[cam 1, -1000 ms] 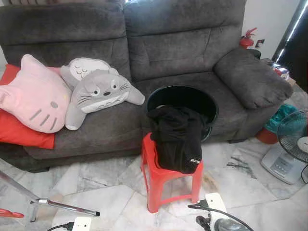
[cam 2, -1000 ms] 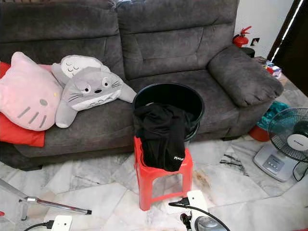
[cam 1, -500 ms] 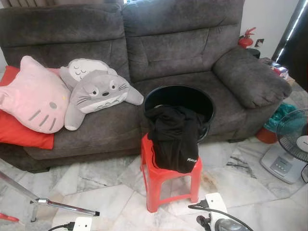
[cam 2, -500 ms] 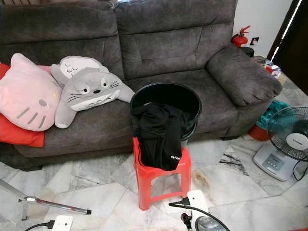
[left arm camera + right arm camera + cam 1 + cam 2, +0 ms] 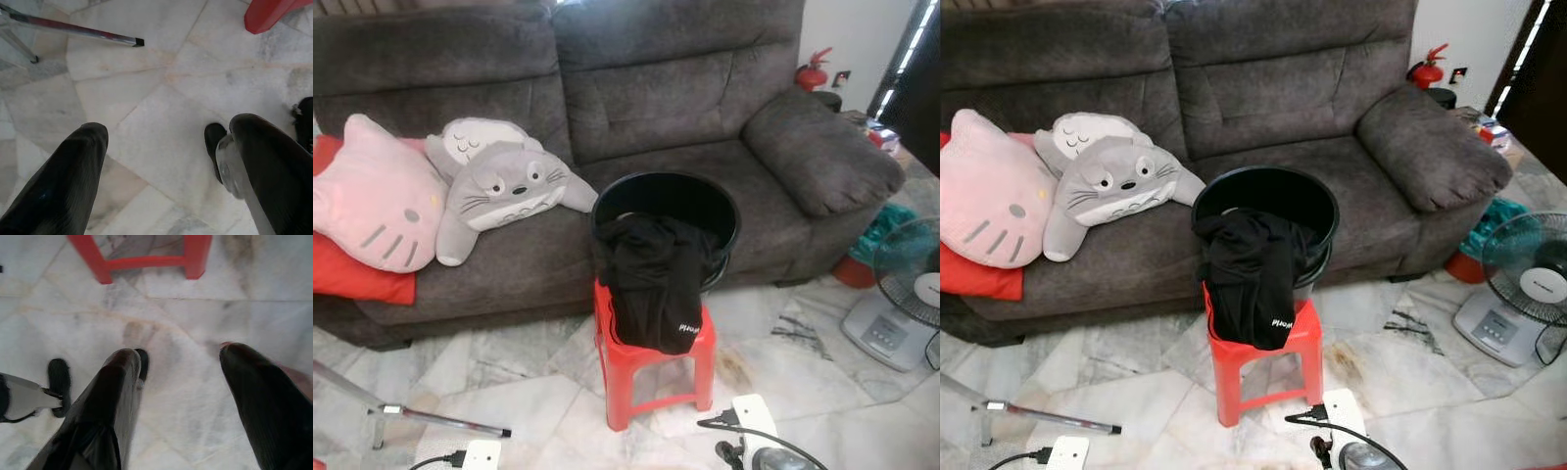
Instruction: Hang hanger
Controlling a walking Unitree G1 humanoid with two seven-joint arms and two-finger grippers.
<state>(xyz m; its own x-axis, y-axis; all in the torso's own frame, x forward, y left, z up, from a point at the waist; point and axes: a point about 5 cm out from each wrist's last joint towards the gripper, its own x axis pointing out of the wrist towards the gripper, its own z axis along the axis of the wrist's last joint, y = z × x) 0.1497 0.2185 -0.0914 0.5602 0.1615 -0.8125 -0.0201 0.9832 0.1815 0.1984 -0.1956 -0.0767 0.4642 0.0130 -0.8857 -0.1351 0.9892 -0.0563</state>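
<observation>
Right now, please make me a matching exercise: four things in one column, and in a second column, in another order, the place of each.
Things:
1. black garment
2. grey plush toy
3. fan
4. red stool

Places:
A. on the floor at the robot's right
B. on the sofa seat
C. draped over the black bucket rim
D. on the floor before the sofa

Pairs: 1-C, 2-B, 3-A, 4-D

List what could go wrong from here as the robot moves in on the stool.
1. The black garment drapes over the bucket rim and stool edge; a tug might drag the bucket off.
2. The robot's grippers and their cables are above the floor by the stool; they could snag it.
3. A metal rack leg juts across the tiles on the left, a likely trip point.
</observation>
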